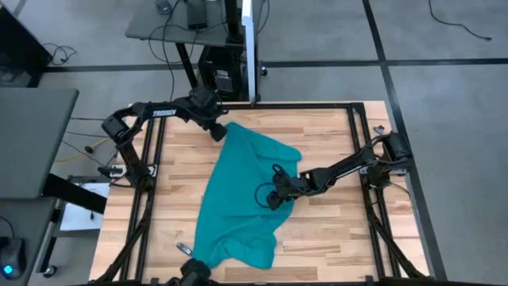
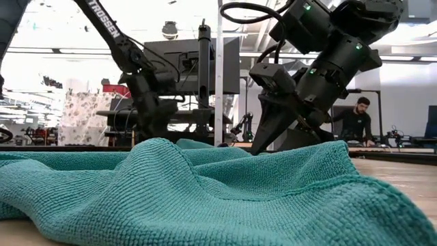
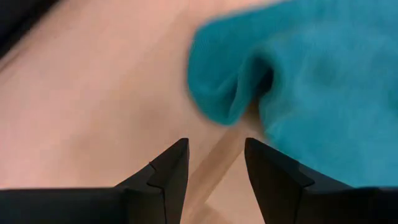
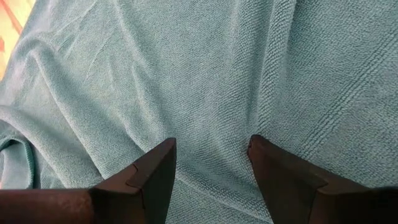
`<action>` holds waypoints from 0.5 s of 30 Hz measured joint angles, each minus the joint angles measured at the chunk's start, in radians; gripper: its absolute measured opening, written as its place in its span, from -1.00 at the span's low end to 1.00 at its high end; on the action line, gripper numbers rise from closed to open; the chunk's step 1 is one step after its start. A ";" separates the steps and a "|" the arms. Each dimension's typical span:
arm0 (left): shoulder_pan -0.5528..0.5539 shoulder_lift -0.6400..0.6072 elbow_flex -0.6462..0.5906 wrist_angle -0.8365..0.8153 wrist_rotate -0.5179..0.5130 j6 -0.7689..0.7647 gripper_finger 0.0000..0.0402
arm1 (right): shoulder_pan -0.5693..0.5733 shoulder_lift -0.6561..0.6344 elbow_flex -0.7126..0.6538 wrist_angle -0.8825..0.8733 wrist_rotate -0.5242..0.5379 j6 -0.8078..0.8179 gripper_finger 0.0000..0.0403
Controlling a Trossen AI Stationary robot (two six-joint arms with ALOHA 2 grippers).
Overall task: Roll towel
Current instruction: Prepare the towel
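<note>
The teal towel lies crumpled and partly spread on the wooden table, running from the far left down to the near edge. It fills the foreground of the low view. My left gripper is open just beside the towel's far corner, low over bare wood, with nothing between its fingers. My right gripper is open and points down at the towel's middle, near its right edge. A raised fold hides its fingertips in the low view. My right gripper's open fingers come from above and stand right at the towel's flat surface, with a span of cloth between them. I cannot tell whether the tips touch the cloth.
Black frame rails run along the table's left and right sides. Bare wood shows right of the towel and at the left. A small dark object lies near the front left. A person sits far behind the table.
</note>
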 joint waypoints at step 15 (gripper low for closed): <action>-0.068 0.033 -0.042 0.262 -0.106 0.339 -0.30 | -0.003 0.001 0.000 0.003 0.000 0.012 -0.01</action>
